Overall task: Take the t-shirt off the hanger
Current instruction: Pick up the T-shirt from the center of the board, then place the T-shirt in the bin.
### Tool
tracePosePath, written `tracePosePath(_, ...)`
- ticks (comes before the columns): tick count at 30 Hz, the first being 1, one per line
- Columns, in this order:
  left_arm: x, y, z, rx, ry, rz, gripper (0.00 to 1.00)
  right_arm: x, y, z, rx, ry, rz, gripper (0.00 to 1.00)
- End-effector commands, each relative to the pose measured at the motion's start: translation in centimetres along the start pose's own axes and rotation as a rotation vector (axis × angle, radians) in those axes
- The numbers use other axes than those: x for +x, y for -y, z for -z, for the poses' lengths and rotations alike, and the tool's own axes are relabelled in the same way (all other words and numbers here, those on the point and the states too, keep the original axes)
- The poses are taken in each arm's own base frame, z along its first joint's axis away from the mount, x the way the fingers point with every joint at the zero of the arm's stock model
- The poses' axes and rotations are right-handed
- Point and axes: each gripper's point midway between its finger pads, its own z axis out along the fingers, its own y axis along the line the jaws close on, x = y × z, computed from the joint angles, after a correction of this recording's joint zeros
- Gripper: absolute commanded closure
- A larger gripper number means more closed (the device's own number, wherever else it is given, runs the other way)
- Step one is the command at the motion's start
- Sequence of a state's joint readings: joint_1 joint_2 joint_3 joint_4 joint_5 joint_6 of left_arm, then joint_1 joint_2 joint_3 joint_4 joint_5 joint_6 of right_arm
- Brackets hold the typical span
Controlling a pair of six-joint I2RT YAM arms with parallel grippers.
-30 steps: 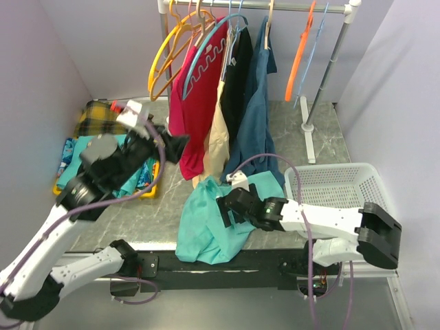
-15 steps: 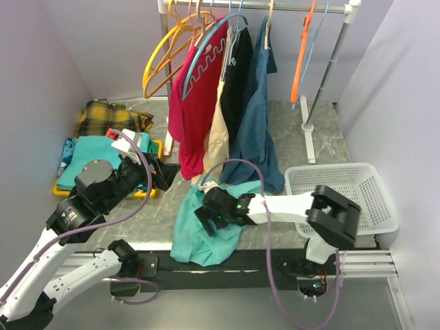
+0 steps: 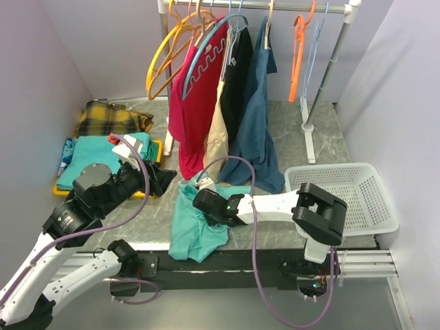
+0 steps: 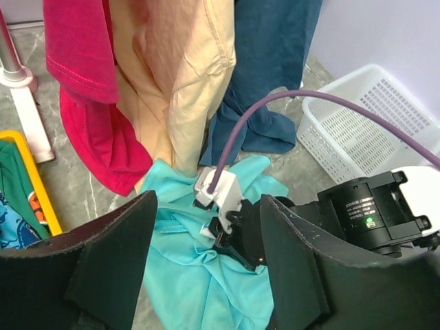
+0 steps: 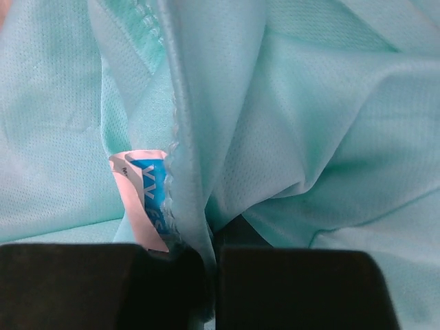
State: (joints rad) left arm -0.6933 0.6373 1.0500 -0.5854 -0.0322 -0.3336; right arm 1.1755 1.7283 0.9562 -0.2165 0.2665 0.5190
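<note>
Teal t-shirt lay crumpled on the counter at its front edge, below the garments hanging on the rack, with its lower part draped over the edge. Right tool was pinched tight on a fold of the shirt beside the sewn label. Left tool hung just left of the shirt, fingers spread wide, holding nothing.

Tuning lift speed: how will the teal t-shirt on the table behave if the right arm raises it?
Likely floppy: the teal t-shirt lies crumpled in soft folds. Probably light; its mesh looks thin. It may slip, since the right gripper pinches only a narrow fold beside the label.
</note>
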Motion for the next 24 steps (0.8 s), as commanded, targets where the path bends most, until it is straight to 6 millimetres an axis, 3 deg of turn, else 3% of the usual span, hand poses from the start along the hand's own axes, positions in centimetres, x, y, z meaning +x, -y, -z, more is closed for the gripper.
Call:
tracePosePath(1,-1.9,1.0,1.0,0.043,0.05,-0.012,0.33,4.5,2.8,2.1,0.119,-0.107,0.009,1.0)
tracePosePath(2,-1.9,1.0,1.1,0.043,0.052,-0.012,0.33,2.7,2.9,3.5,0.121,-0.038,-0.021,1.0)
tracePosePath(4,-1.7,0.9,0.9,0.041,0.049,-0.009,0.36,1.0,3.9,5.9,0.137,0.04,-0.06,1.0)
tracePosePath(6,-1.5,0.9,0.9,0.043,0.05,-0.006,0.39,-0.7,5.6,7.9,0.205,0.132,-0.113,1.0)
tracePosePath(8,-1.3,0.9,0.9,0.044,0.051,-0.004,0.46,-2.0,7.5,10.9,0.25,0.204,-0.168,1.0)
tracePosePath(11,-1.0,0.7,0.7,0.038,0.047,-0.001,0.47,-3.9,10.9,15.8,0.339,0.332,-0.246,1.0)
tracePosePath(12,-0.9,0.6,0.7,0.035,0.044,-0.001,0.46,-4.1,12.7,17.5,0.405,0.363,-0.25,1.0)
tracePosePath(14,-1.1,0.6,0.6,0.031,0.046,-0.001,0.33,-5.1,14.4,20.7,0.412,0.441,-0.328,1.0)
tracePosePath(15,-1.1,0.6,0.6,0.031,0.046,-0.003,0.27,-4.8,16.1,22.0,0.468,0.459,-0.326,1.0)
tracePosePath(18,-1.3,0.5,0.5,0.02,0.048,-0.002,0.23,-4.4,19.5,26.1,0.532,0.532,-0.398,1.0)
tracePosePath(24,-1.3,0.3,0.1,0.008,0.05,0.004,0.15,-3.0,24.6,31.8,0.649,0.638,-0.522,1.0)
